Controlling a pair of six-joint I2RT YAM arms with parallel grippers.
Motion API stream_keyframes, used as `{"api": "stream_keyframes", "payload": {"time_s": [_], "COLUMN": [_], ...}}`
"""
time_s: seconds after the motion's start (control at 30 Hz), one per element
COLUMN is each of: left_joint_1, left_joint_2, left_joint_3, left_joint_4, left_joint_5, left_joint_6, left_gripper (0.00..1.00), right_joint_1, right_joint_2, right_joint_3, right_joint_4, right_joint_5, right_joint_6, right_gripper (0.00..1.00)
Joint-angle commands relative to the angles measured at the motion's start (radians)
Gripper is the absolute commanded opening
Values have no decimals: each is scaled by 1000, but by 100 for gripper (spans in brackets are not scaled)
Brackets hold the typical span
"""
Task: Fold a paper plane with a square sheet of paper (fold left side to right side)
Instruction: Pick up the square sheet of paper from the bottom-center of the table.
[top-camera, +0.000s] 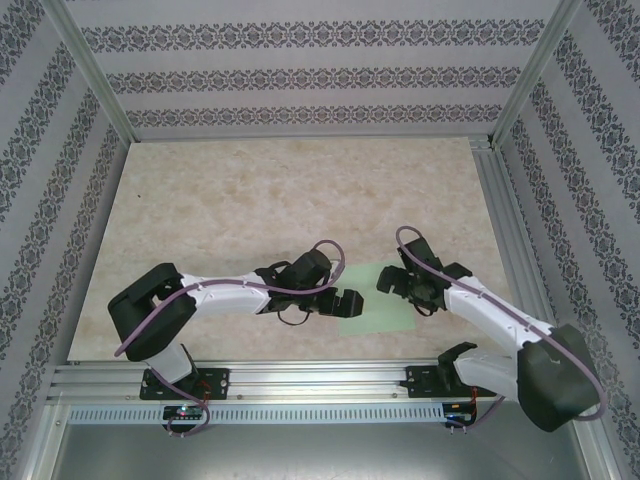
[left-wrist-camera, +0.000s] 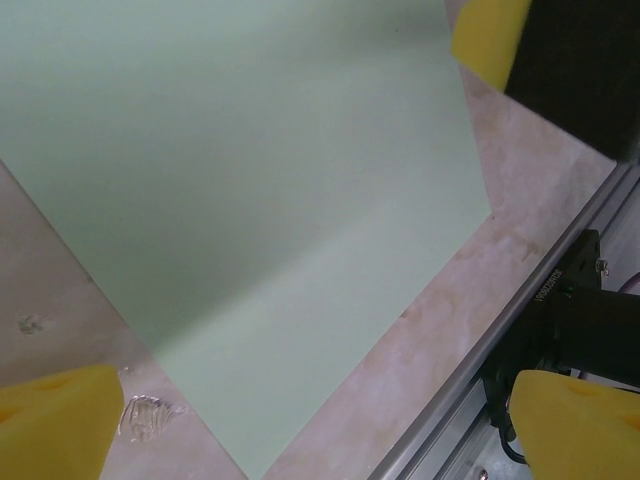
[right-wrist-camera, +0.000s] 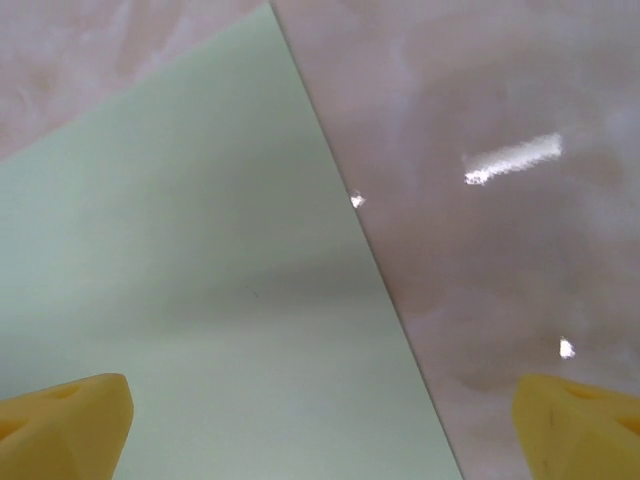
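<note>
I see the sheet (top-camera: 377, 305) lying flat on the bench (top-camera: 250, 200), near the front edge and between the two arms. It is a plain green square with no crease that I can make out from either wrist. My left claw (top-camera: 336, 299) hangs over its left edge and my right claw (top-camera: 397, 283) over its right side; both stand wide apart and grip nothing. From the right wrist, one pad (right-wrist-camera: 60, 425) is above the paper and the other above bare bench, so that claw straddles the right edge. I judge the task barely begun: the left-to-right fold is not yet made, and every later fold is left to do.
</note>
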Motion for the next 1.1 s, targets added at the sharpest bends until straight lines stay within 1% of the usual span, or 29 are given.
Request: {"api": "stream_keyframes", "payload": {"time_s": [0.0, 0.23, 0.43, 0.6, 0.77, 1.07], "left_joint_1": [-17, -20, -20, -20, -20, -20], "left_joint_2": [27, 69, 80, 93, 97, 96], "left_joint_3": [19, 26, 30, 37, 38, 37], "left_joint_4": [72, 85, 77, 76, 75, 78], "left_joint_5": [42, 52, 47, 51, 49, 46], "left_joint_6": [-34, -58, -60, -60, -60, -60], "left_gripper": [100, 100, 100, 100, 100, 100], "right_joint_1": [-5, -8, -4, 7, 45, 126], "right_joint_2": [69, 166, 184, 190, 198, 206], "right_joint_3": [49, 51, 30, 13, -1, 32], "right_joint_4": [73, 112, 119, 131, 154, 153], "right_joint_5": [-17, -45, -67, -127, -181, -193], "right_joint_6": [-42, -46, -37, -24, 6, 47], "right_gripper": [93, 91, 92, 91, 88, 85]}}
